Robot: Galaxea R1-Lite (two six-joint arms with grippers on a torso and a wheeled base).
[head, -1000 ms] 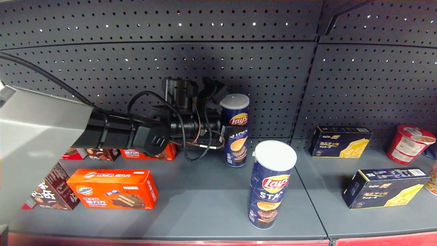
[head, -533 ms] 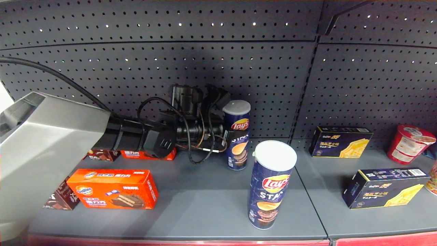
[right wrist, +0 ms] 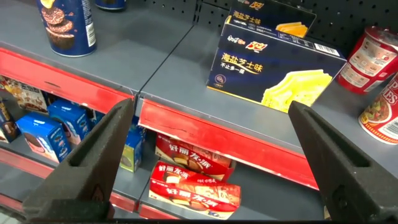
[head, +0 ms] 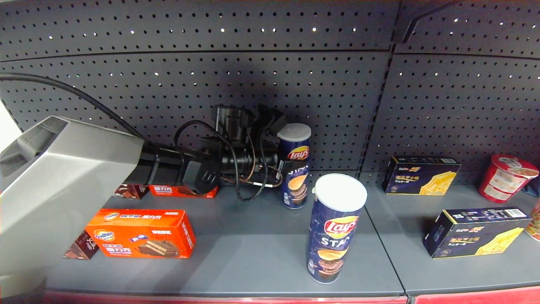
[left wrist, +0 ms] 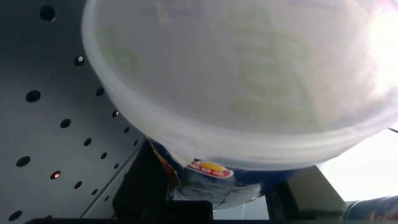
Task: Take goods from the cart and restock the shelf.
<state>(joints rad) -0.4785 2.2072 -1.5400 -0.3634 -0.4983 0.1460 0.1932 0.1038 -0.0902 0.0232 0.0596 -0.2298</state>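
Observation:
A blue chips can (head: 295,166) with a pale lid stands upright at the back of the grey shelf (head: 253,245), close to the pegboard wall. My left gripper (head: 290,165) is shut on its side, the arm coming in from the left. In the left wrist view the can's lid (left wrist: 242,93) looms close, with dark fingers (left wrist: 146,186) on either side of the blue body. A second, identical can (head: 336,228) stands free nearer the shelf's front edge. My right gripper (right wrist: 211,109) hangs open in front of the shelf's red edge (right wrist: 217,127), holding nothing.
An orange box (head: 141,233) and a brown box (head: 82,245) lie at front left. Another orange box (head: 181,191) sits behind the arm. Two dark blue boxes (head: 419,175) (head: 476,231) and a red cup (head: 508,172) occupy the right section. Red packs (right wrist: 193,180) and blue boxes sit on the shelf below.
My left arm has carried the can deeper into the shelf and slightly to the right and down, toward the pegboard. The front can and the boxes have not moved.

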